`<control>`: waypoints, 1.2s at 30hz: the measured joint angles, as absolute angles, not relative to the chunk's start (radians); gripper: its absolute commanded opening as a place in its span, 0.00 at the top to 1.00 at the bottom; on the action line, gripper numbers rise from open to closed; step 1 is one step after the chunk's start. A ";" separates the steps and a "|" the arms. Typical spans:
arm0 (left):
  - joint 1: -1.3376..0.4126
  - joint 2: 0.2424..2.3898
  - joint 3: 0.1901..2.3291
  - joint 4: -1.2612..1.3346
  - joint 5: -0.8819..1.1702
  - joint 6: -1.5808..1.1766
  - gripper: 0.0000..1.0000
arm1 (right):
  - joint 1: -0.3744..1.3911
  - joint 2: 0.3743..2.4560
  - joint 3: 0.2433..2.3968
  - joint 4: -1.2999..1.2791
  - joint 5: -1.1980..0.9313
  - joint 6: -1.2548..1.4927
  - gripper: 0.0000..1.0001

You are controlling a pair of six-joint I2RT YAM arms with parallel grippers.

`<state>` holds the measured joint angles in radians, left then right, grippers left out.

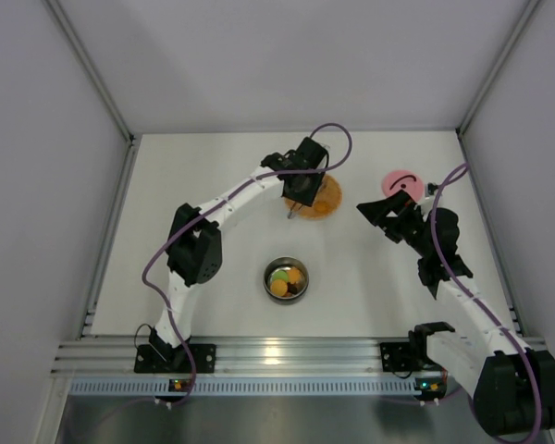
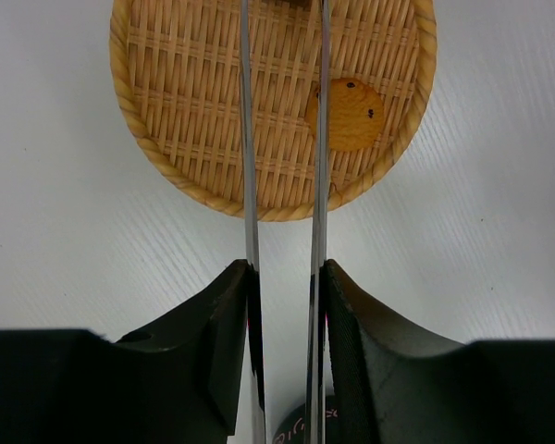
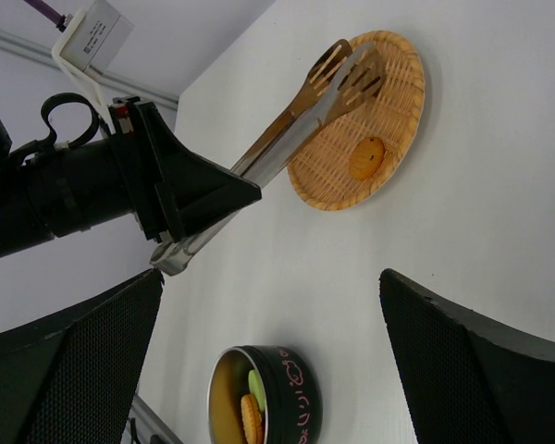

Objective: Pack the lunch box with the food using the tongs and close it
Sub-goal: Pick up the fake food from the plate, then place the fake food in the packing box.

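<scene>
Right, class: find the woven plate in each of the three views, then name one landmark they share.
Top external: the woven plate is just above centre, partly hidden under the left hand.
Left wrist: top centre, with its far rim cut off by the frame.
Right wrist: upper right.
Shared landmark: the tongs gripped in the left hand, held over the plate.

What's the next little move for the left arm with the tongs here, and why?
Probably nudge the tongs sideways until their tips straddle the cookie. The left fingers grip the tongs above the woven plate, but the cookie sits mostly off to one side of the tong arms, not between the tips.
</scene>
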<state>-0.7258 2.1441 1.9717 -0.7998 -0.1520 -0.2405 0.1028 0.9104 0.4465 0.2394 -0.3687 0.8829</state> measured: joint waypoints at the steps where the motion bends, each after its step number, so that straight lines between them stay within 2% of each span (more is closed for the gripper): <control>1: -0.726 2.143 1.971 -0.800 -0.152 -0.240 0.61 | 0.103 0.910 0.447 0.239 -0.369 0.883 0.01; 8: -0.726 2.096 1.966 -0.816 -0.150 -0.241 0.61 | 0.102 0.910 0.447 0.240 -0.369 0.883 0.01; 18: -0.726 1.904 1.940 -0.871 -0.150 -0.261 0.61 | 0.103 0.910 0.447 0.240 -0.369 0.883 0.01; 36: -0.783 1.378 1.506 -1.040 0.007 -0.286 0.59 | 0.103 0.920 0.447 0.241 -0.369 0.883 0.01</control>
